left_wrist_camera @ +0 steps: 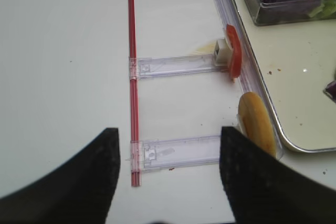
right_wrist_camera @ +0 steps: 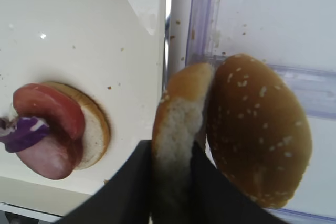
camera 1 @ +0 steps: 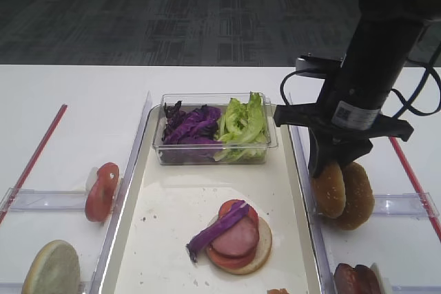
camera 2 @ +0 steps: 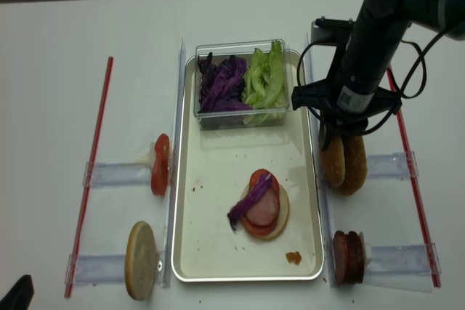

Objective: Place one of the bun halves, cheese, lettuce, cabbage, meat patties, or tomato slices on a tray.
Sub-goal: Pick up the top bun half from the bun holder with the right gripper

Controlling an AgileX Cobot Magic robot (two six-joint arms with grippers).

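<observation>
Right end effector (right_wrist_camera: 170,182) is pinching one bun (right_wrist_camera: 178,124) upright just beside the tray (camera 1: 172,197). I'm gripping it firmly; the stack (camera 1: 238,237) is waiting mid-tray, so carrying over and setting down remain.

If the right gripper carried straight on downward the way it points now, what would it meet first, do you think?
The right gripper already clamps the inner sesame-seeded golden-brown bun half standing on edge; pushing further would probably press that bun into the white table beside the cream tray's silvery rim.
</observation>
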